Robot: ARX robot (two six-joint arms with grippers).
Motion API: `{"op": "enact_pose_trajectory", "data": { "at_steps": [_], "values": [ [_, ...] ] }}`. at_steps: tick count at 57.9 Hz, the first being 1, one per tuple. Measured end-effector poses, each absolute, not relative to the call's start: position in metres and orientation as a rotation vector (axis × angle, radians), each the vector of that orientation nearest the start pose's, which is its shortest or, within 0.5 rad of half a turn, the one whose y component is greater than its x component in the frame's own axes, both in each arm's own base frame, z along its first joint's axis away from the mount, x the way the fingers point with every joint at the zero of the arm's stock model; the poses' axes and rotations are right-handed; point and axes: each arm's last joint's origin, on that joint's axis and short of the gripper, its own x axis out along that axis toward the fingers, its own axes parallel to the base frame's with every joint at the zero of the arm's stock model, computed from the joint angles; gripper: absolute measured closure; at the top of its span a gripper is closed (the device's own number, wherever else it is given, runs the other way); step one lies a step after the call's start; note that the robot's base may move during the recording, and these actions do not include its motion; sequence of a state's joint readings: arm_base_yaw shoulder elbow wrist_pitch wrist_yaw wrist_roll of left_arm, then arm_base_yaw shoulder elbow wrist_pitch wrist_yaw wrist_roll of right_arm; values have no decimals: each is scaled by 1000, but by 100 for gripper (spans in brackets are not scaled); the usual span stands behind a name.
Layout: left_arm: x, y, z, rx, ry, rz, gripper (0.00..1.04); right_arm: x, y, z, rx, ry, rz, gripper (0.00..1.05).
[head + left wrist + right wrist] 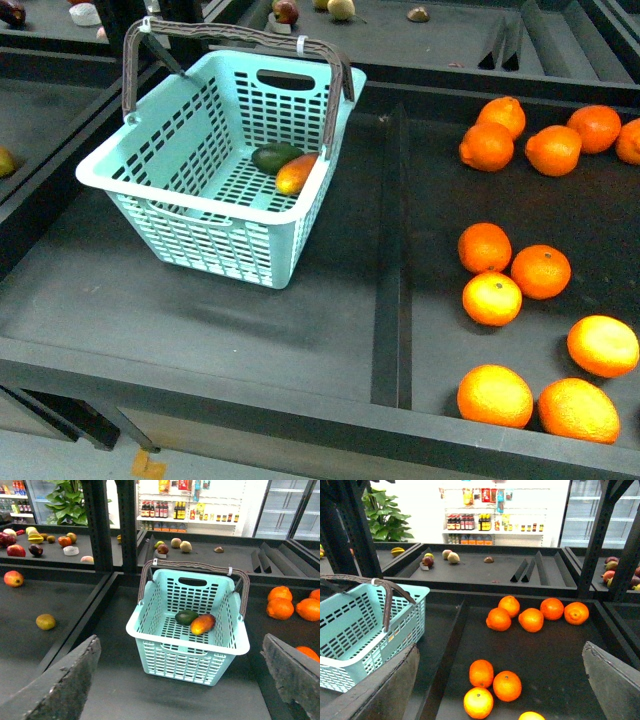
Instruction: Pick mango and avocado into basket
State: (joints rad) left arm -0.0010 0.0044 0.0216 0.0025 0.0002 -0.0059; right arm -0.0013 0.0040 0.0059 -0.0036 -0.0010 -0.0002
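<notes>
The light teal basket (pixel 160 195) stands on the dark shelf floor, left of the divider, brown handles up. On its floor lie the dark green avocado (pixel 274 157) and the orange-red mango (pixel 295 173), touching each other. The left wrist view shows the basket (pixel 145 630) from the near side with the avocado (pixel 186 617) and mango (pixel 202 624) inside; my left gripper (pixel 182 680) hangs open, well back from it, holding nothing. My right gripper (pixel 502 680) is open over the orange bin, with the basket (pixel 350 635) off to one side. Neither arm appears in the front view.
Several oranges (pixel 490 146) lie in the bin right of a raised divider (pixel 390 260). More oranges (pixel 507 685) sit under my right gripper. Loose fruit (pixel 45 621) lies in the bins to the left and on the back shelf (pixel 286 11).
</notes>
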Motion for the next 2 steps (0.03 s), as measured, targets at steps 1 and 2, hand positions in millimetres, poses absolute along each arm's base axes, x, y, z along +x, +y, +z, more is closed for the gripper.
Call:
{"op": "enact_pose_trajectory", "data": {
  "at_steps": [1,2],
  "values": [
    [97,0,171,-6,-20,-1,6,98,0,165,0,2,0,8],
    [97,0,171,-7,-20,-1,8,98,0,165,0,2,0,8]
  ]
}}
